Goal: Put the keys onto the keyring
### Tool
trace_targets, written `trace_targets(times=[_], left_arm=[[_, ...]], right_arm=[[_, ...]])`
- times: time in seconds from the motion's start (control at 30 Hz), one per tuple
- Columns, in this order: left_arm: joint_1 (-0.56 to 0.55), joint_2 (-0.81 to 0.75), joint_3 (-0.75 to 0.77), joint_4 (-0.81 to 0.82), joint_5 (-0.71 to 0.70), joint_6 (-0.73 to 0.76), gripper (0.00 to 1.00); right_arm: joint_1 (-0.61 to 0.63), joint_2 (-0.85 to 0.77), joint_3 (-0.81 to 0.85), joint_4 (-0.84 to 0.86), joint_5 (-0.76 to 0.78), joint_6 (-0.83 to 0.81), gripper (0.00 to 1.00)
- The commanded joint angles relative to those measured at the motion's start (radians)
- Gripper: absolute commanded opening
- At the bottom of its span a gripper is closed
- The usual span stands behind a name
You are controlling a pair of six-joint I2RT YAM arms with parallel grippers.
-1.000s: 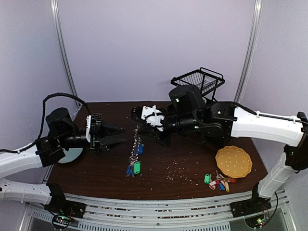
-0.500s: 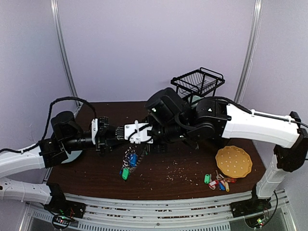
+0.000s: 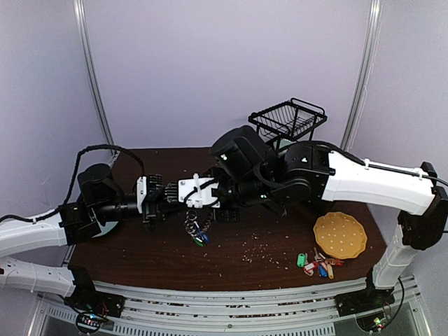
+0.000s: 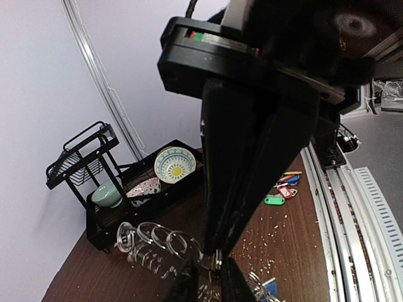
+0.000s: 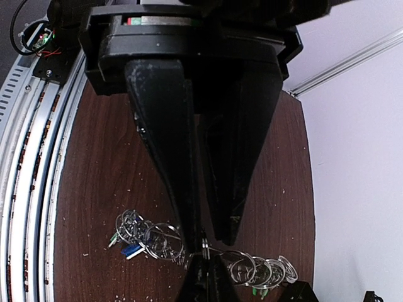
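The keyring, a silver ring strung with small loops and green and blue tagged keys, hangs above the table's middle. My left gripper is shut on the ring's wire; in the left wrist view its black fingers pinch it from above. My right gripper meets it tip to tip. Its jaws stand narrowly apart on either side of the ring. The right wrist view shows the ring trailing both ways from my left gripper. Loose keys lie front right.
A yellow dotted disc lies at the right, just behind the loose keys. A black wire rack holding bowls stands at the back. Pale crumbs dot the wood. A grey plate sits under my left arm.
My right gripper carried the keyring left to meet my left gripper, which reached in. The left jaws have shut on the ring. The hanging bunch has bunched up shorter.
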Motion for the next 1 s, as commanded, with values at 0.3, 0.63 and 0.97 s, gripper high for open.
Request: trace_targets(times=[0.3,0.63,0.97], left_arm=[[-0.017,-0.021,-0.008,0.032,-0.06,0.038,0.0],[-0.014,-0.153,-0.151,0.353,0.1,-0.102,0.0],[-0.01,-0.15,-0.2,0.54,0.213,-0.208,0.0]], right_arm=[[0.008,-0.016,0.01,0.077,-0.053,0.016,0.0],[-0.1,-0.265,-0.44,0.559,-0.462,0.137,0.21],[-0.098,-0.229,-0.672,1.178,-0.667,0.502,0.08]])
